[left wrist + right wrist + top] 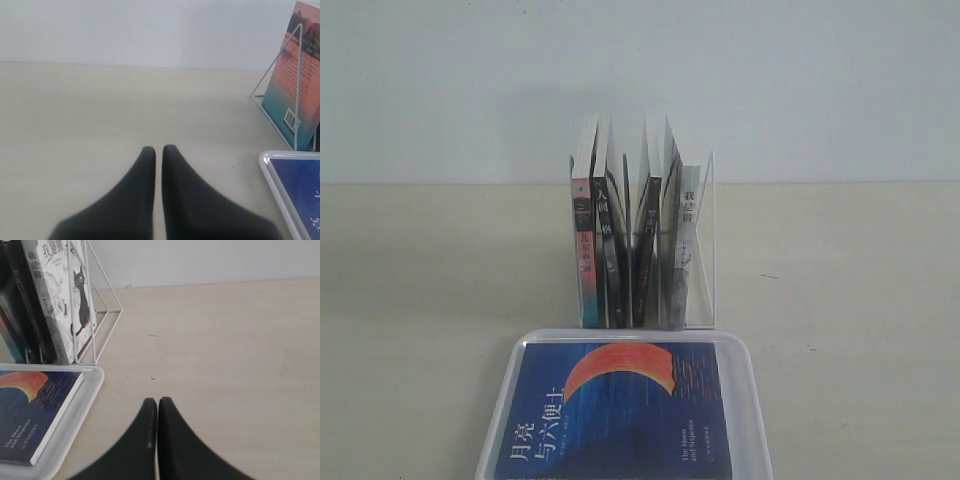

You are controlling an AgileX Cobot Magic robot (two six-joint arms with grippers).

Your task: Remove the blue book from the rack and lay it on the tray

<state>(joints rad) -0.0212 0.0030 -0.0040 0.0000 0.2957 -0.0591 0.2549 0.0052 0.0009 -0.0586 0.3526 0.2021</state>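
Note:
The blue book [620, 410] lies flat, cover up, in the white tray [752, 400] in front of the clear rack [708, 240]; its orange crescent and white title show. The right wrist view has the book [27, 415] in the tray [85, 395], and the left wrist view catches a corner of the book [302, 190] inside the tray rim [275, 175]. My left gripper [158, 150] is shut with nothing in it, over bare table left of the tray. Off to the tray's right, my right gripper [157, 402] is shut and empty too. Neither gripper shows in the exterior view.
Several books still stand in the rack: a red-and-teal one [582, 240] at the left, dark spines [642, 240] in the middle, a grey-white one [685, 240] at the right. A pale wall rises behind the table.

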